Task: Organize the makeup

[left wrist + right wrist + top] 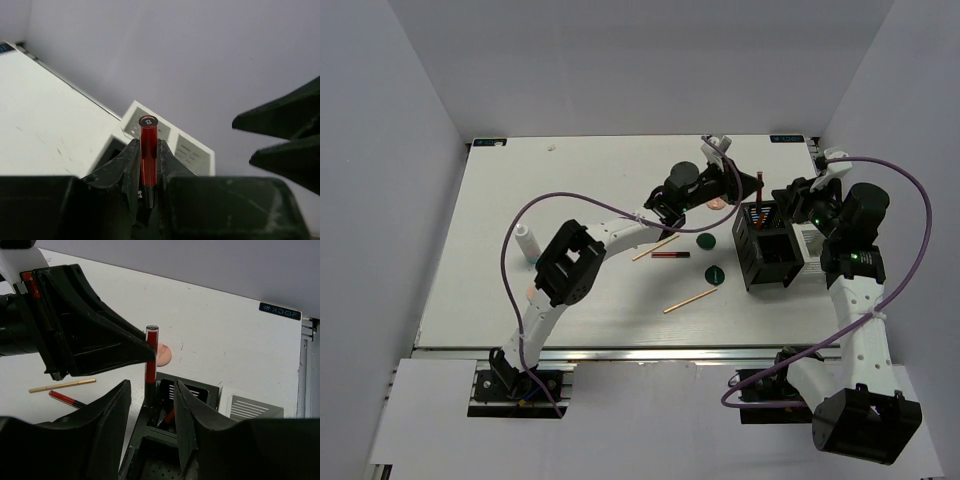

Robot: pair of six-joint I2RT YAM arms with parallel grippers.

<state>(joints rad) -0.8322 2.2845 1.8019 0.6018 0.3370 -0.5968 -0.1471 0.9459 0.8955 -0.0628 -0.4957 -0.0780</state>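
Left claw (149,150) clamped on dark red tube (151,345), upright, lower end above black box (770,258) near worktop right edge. Right claw (151,390) jaws apart astride box; cannot tell if gripping.

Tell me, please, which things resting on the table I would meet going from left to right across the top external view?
White bottle → dark red tube lying flat → the pair of dark green discs → compartment box. The tan sticks overlap these, so I left them out.
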